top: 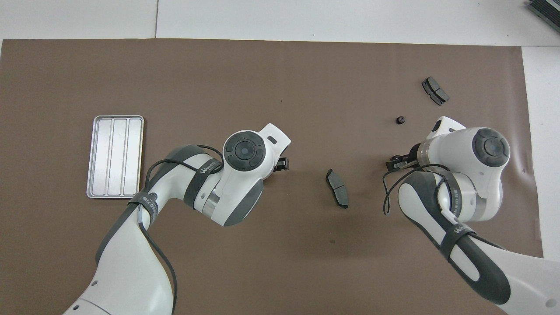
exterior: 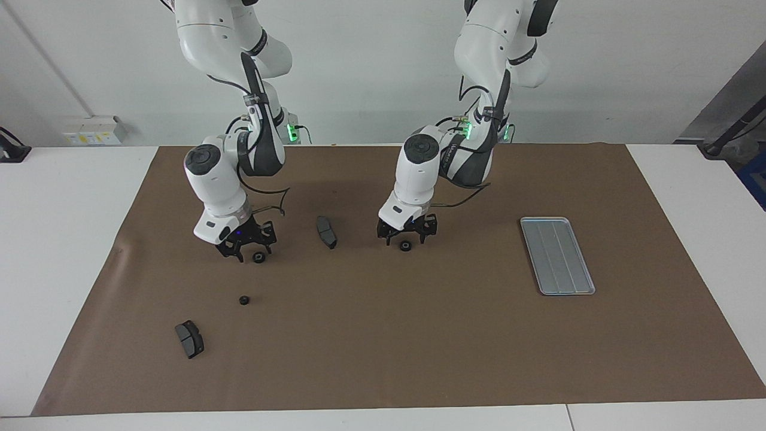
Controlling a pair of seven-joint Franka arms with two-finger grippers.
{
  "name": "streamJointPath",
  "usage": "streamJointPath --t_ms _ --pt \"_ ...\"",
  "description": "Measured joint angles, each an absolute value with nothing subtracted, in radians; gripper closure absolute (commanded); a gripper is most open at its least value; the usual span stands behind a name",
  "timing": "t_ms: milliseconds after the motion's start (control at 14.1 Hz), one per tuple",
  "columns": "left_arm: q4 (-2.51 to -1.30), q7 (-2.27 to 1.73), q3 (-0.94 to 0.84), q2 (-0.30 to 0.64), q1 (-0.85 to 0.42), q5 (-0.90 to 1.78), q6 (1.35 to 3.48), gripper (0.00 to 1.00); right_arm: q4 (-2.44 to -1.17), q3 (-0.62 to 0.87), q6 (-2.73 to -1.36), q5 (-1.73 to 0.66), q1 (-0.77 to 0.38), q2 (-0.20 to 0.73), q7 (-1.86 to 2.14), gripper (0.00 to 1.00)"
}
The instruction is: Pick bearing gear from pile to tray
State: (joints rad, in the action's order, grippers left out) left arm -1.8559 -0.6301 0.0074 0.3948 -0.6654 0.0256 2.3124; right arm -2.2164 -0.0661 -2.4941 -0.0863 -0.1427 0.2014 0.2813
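Note:
Three small black ring gears lie on the brown mat. My left gripper (exterior: pixel 406 238) is low over the leftmost one, open, a finger on each side of it; the overhead view hides that ring under the arm. My right gripper (exterior: pixel 248 250) stands low at a second ring (exterior: pixel 258 257), fingers apart, with the ring resting on the mat between them. A third ring (exterior: pixel 243 300) (top: pixel 399 120) lies loose, farther from the robots. The empty silver tray (exterior: pixel 557 255) (top: pixel 115 156) sits toward the left arm's end.
One dark brake-pad piece (exterior: pixel 326 231) (top: pixel 337 188) lies between the two grippers. Another (exterior: pixel 190 339) (top: pixel 435 90) lies farther out toward the right arm's end. The brown mat (exterior: pixel 383 347) covers most of the white table.

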Motion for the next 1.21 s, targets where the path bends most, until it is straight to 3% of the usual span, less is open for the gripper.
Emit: streamJointPath --t_ms 71,426,568,710,781,852,1207 --pt "-1.861 -0.630 0.007 0.395 -0.669 0.026 2.322 0.01 -2.218 -0.066 -2.497 -0.088 -0.147 0.201 0.280 0.37" --pt "-1.891 -0.630 0.009 0.395 -0.676 0.025 2.363 0.25 -2.256 -0.066 -2.562 -0.093 -0.156 0.201 0.277 0.38" --pt "-1.899 -0.630 0.009 0.395 -0.676 0.025 2.367 0.29 -2.257 -0.066 -2.566 -0.093 -0.156 0.201 0.277 0.51" --pt "-1.905 -0.630 0.008 0.395 -0.677 0.025 2.372 0.37 -2.258 -0.066 -2.567 -0.093 -0.155 0.199 0.277 0.73" --pt "-1.907 -0.630 0.008 0.395 -0.678 0.025 2.373 0.46 -2.257 -0.067 -2.568 -0.093 -0.154 0.197 0.277 0.90" --pt "-1.909 -0.630 0.008 0.394 -0.678 0.025 2.374 0.56 -2.258 -0.067 -2.568 -0.093 -0.153 0.195 0.277 1.00" --pt "-1.922 -0.630 0.008 0.389 -0.679 0.021 2.376 0.75 -2.257 -0.065 -2.568 -0.094 -0.157 0.195 0.229 1.00"
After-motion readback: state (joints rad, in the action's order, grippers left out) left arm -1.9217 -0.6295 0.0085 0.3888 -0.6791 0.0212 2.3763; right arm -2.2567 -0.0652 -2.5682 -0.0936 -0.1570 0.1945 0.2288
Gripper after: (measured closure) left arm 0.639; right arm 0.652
